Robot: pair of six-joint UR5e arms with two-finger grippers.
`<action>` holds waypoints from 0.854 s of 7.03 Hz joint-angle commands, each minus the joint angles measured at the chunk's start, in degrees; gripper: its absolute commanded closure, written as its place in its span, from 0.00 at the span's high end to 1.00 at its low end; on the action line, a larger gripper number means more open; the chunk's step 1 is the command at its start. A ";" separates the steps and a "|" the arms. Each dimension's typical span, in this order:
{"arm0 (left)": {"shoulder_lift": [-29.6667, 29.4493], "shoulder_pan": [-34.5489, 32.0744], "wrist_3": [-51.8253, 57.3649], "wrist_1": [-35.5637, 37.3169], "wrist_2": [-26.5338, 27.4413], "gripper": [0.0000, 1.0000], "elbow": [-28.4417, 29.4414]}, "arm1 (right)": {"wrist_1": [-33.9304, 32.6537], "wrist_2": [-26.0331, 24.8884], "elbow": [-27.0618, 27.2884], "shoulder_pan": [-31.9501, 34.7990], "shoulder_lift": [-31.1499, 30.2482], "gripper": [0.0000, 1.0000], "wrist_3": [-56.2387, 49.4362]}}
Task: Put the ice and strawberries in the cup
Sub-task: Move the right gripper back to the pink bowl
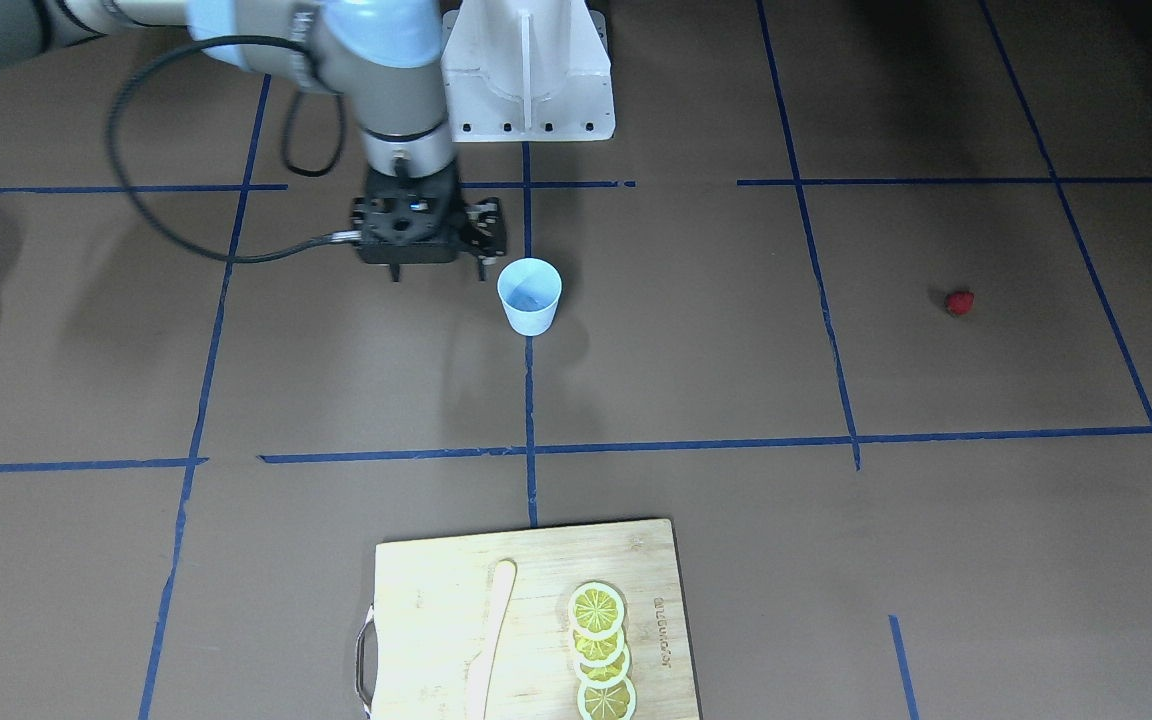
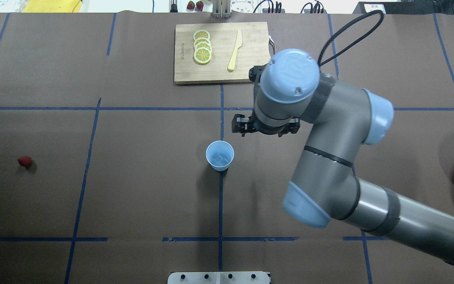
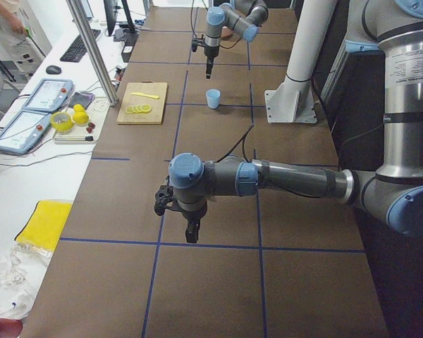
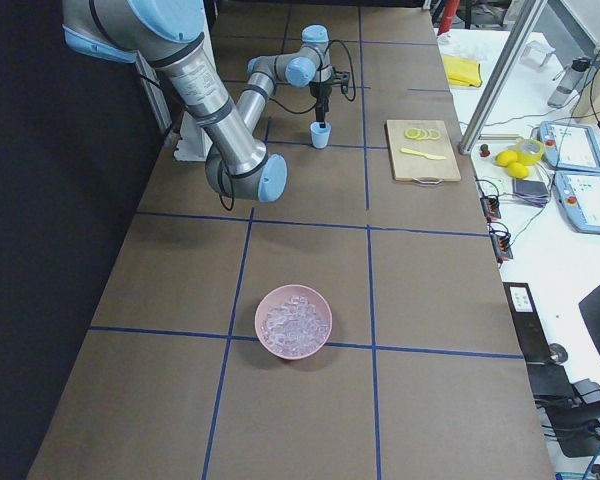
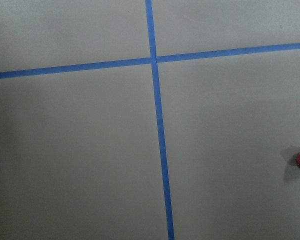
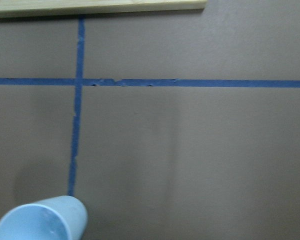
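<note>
Overhead, right gripper hangs at the cup's two o'clock; open; left gripper clenched or released, can't tell; cutting board stamp unreadable.

This is a robotics lab. A long table covered in brown paper is gridded with blue tape lines, and a grey and pale-blue jointed robot arm works beside a white metal mounting pedestal. A white side bench carries grey touchscreen teach pendants and a black keyboard.
</note>
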 commanded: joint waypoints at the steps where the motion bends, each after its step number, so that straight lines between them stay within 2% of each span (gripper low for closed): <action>1: 0.09 0.00 0.00 0.00 0.02 1.00 0.05 | 0.33 5.49 8.59 7.89 -13.49 0.99 -16.59; 2: 0.26 0.00 0.00 0.08 0.02 1.00 0.05 | 2.51 10.12 9.92 13.93 -20.69 0.99 -26.24; 4: 0.35 0.00 0.00 0.09 -0.07 1.00 0.05 | 13.20 18.22 9.68 24.75 -35.63 0.99 -40.68; 6: 0.35 0.00 0.00 0.00 -0.07 1.00 -0.04 | 15.71 21.85 8.54 33.38 -45.16 0.99 -55.70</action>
